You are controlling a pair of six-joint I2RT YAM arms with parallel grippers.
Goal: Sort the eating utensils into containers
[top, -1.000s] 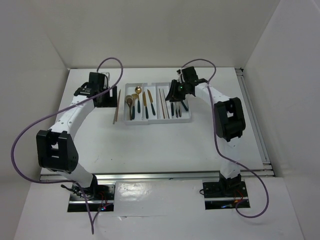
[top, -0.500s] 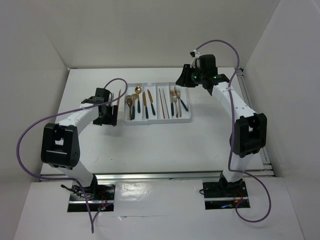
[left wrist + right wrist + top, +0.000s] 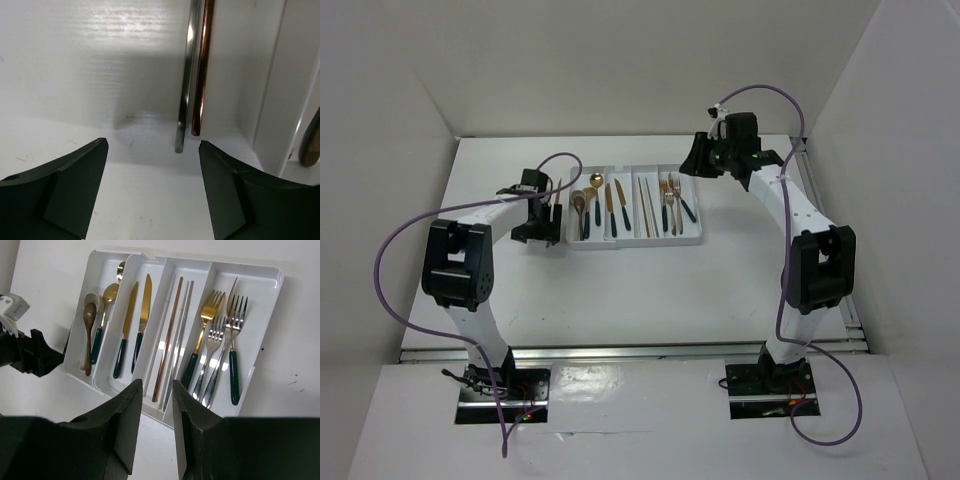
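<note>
The white tray (image 3: 636,243) holds spoons (image 3: 582,205), knives (image 3: 613,205), chopsticks (image 3: 646,205) and forks (image 3: 672,200), one kind in each compartment. They also show in the right wrist view: spoons (image 3: 95,325), knives (image 3: 135,320), chopsticks (image 3: 172,335), forks (image 3: 215,350). A silver chopstick (image 3: 186,75) and a copper chopstick (image 3: 204,65) lie on the table along the tray's left wall (image 3: 280,100). My left gripper (image 3: 152,147) is wide open and empty just short of their near ends. My right gripper (image 3: 156,385) hovers above the tray's back right, its jaws a narrow gap apart and empty.
The white table (image 3: 650,290) is walled at the back and both sides. A metal rail (image 3: 830,250) runs along its right edge. Purple cables loop from both arms. The left arm's elbow (image 3: 460,265) stands at the front left.
My right gripper has lifted away from the fork compartment toward the back right. My left gripper has swung forward and lowered beside the tray's left wall, at the two loose chopsticks.
</note>
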